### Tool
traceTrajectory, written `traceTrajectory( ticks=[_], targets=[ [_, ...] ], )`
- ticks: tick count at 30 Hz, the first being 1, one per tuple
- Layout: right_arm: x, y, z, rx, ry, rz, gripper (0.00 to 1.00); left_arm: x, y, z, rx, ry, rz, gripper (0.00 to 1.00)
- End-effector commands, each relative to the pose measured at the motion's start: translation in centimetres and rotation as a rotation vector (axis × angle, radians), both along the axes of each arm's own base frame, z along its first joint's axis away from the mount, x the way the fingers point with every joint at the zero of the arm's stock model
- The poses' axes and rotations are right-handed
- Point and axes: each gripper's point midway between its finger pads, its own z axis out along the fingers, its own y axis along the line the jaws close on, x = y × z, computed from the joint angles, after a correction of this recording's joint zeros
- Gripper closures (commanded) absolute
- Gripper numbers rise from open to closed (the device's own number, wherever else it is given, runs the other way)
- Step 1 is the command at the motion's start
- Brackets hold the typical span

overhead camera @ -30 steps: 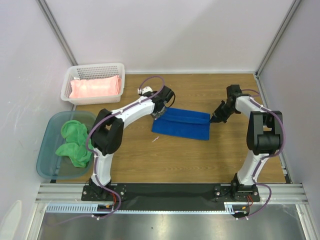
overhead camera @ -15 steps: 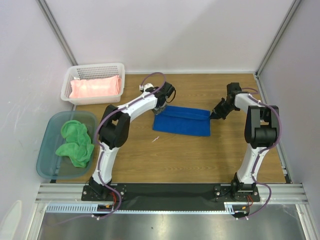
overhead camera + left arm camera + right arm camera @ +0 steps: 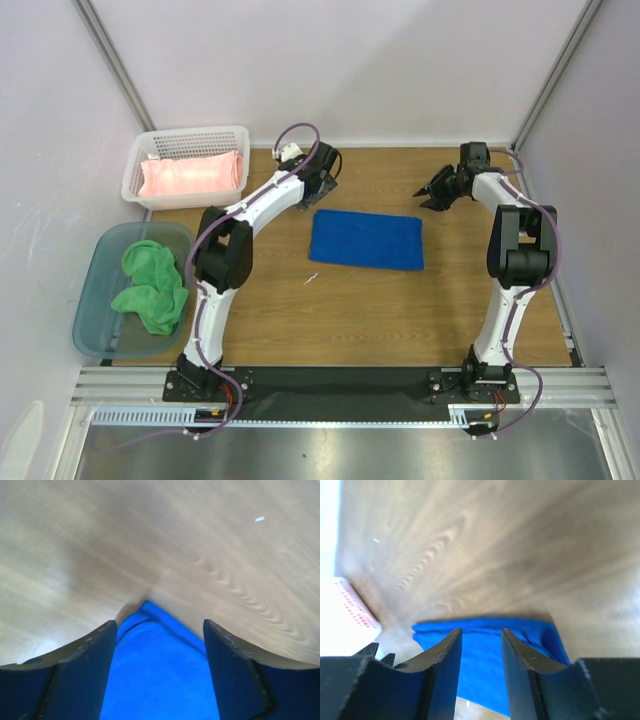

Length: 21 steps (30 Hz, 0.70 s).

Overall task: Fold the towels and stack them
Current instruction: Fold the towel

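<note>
Where the table (image 3: 400, 310) meets the left wall, the teal tub (image 3: 108, 337) holds the green towel (image 3: 148, 288), crumpled in a heap so that its edges cannot be traced. Behind it, the white basket (image 3: 195, 143) carries the pink towel (image 3: 193, 175), folded and lying flat, with its near edge hidden by the basket wall.

The left gripper (image 3: 322, 195) hangs at the far left corner of the blue towel (image 3: 366, 240). The wrist view shows its fingers (image 3: 85, 665) spread wide and clamping nothing, with the towel's corner lying below the gap and the rest cut off by the frame. The blue towel lies folded flat mid-table as a neat rectangle.

The right gripper (image 3: 425, 197) hovers past the far right corner, apart from the cloth. Its fingers (image 3: 440, 665) stand parted by a narrower gap, nothing pinched. A pale speck (image 3: 311, 278) lies by the towel's near left corner, possibly lint.
</note>
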Motion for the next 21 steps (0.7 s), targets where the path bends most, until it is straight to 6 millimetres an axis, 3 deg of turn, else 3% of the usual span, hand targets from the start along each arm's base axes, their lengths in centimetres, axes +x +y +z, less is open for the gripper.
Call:
traceTrajectory(
  ticks=[1,4,5,7,8,9,14,15,21],
  targets=[
    [3.0,0.3,2.9,0.041,-0.114,0.002,0.56,2.8,-1.3,4.8,-0.033,-0.14,-0.086,0.22],
    [3.1,0.5,4.2,0.018,-0.168,0.052,0.53,2.5,-1.9,6.0,-0.021,-0.173,-0.206,0.15],
    [2.8,0.4,4.2,0.004,-0.175,0.072,0.53,2.1,-2.1,7.5,-0.004,-0.204,-0.276,0.15],
    [1.7,0.3,4.0,-0.048,-0.174,0.137,0.48,1.0,-3.0,7.0,-0.025,-0.22,-0.397,0.14],
    [1.2,0.0,3.7,-0.078,-0.165,0.15,0.48,0.3,-2.9,8.5,-0.003,-0.253,-0.456,0.14],
    [0.3,-0.1,3.0,-0.096,-0.14,0.166,0.47,-0.7,-2.7,7.2,0.004,-0.236,-0.492,0.14],
    [-3.0,-1.3,2.6,-0.247,-0.129,0.236,0.32,-4.5,-1.8,5.4,0.042,-0.215,-0.656,0.11],
    [-3.9,-1.6,1.7,-0.264,-0.107,0.239,0.27,-5.2,-1.4,4.5,0.053,-0.198,-0.666,0.11],
    [-6.0,-2.5,1.3,-0.321,-0.102,0.246,0.21,-6.3,-1.3,1.3,0.065,-0.167,-0.722,0.11]
  ],
)
